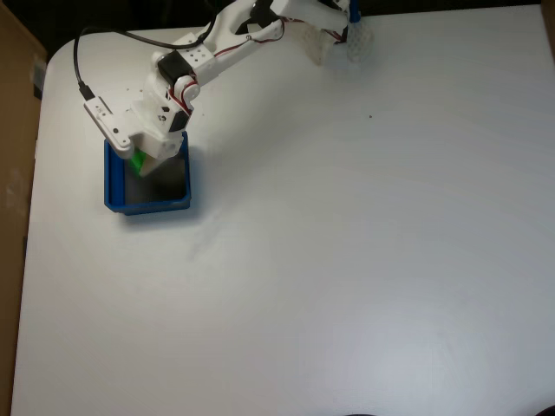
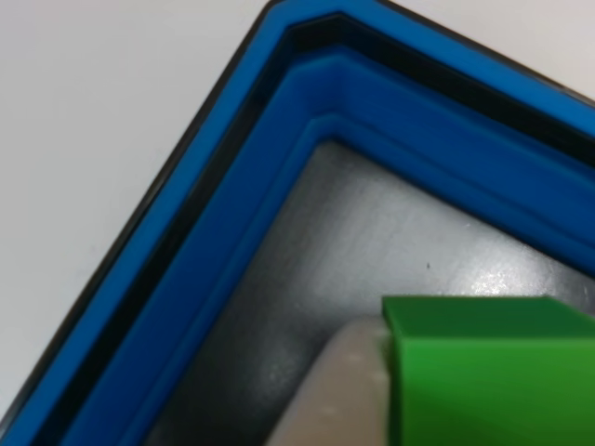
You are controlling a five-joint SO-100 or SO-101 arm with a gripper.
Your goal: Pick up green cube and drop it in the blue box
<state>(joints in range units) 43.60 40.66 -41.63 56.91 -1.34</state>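
In the fixed view the white arm reaches down to the blue box (image 1: 156,206) at the left of the table. My gripper (image 1: 143,163) hangs over the box's back left part, shut on the green cube (image 1: 136,159), which peeks out beneath it. The other view is close up. There the green cube (image 2: 483,372) sits against a pale finger (image 2: 330,395) above the grey floor, near a corner of the blue box (image 2: 279,158). The second finger is hidden.
The white table (image 1: 347,260) stretches wide to the right and front of the box. A brown cardboard surface (image 1: 13,130) borders the table's left edge. A black cable (image 1: 80,61) loops off the arm, whose base (image 1: 334,35) stands at the back.
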